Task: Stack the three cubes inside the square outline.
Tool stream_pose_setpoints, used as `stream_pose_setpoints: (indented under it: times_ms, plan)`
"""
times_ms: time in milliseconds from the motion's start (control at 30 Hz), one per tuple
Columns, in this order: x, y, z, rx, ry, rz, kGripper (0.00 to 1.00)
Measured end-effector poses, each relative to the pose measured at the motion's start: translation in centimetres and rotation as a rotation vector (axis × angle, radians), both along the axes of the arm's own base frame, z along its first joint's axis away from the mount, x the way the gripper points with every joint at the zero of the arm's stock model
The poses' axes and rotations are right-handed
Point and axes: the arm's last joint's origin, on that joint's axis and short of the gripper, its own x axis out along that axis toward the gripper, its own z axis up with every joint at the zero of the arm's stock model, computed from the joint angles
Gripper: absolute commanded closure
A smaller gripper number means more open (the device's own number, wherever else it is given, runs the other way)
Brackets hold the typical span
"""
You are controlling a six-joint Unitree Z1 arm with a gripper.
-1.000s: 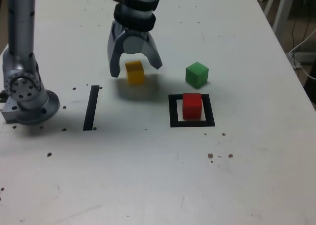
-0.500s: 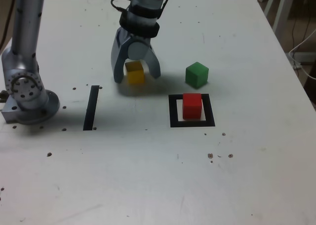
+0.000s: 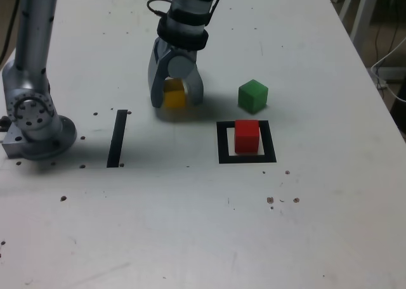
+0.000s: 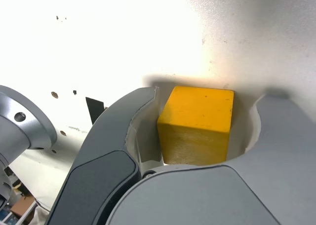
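Between the gripper's (image 3: 177,99) fingers, yellow cube (image 3: 174,97) half hidden, jaws nearly touching it, grip unclear.

The yellow cube (image 3: 174,98) sits flat on the white table (image 3: 190,225), toward the exterior view's left of the other two cubes and between the two grey fingers of the hand (image 3: 177,102), which stand close on either side of it; in the wrist view the yellow cube (image 4: 197,124) shows a plain top face and a slightly shaded side, with a narrow gap at one finger. The red cube (image 3: 247,136) rests upright inside the square outline (image 3: 221,143), a thick black frame with a pale centre. The green cube (image 3: 252,95) stands on the table just beyond the outline, turned somewhat, apart from the red one.
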Motion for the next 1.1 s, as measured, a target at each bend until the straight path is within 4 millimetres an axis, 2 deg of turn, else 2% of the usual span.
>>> stream_pose_setpoints:
  times_ms: [267,400,567,900,1100]
  plan:
    - [0.1,-0.3,0.1,0.008,0.004,-0.016,0.71]
    - [0.4,-1.1,1.0,0.017,-0.002,-0.048,0.71]
    - [1.2,-2.7,2.4,0.039,-0.019,-0.089,0.71]
    - [4.4,-7.3,7.0,0.09,-0.083,-0.189,0.71]
    - [5.8,-9.2,8.3,0.075,-0.094,-0.214,0.71]
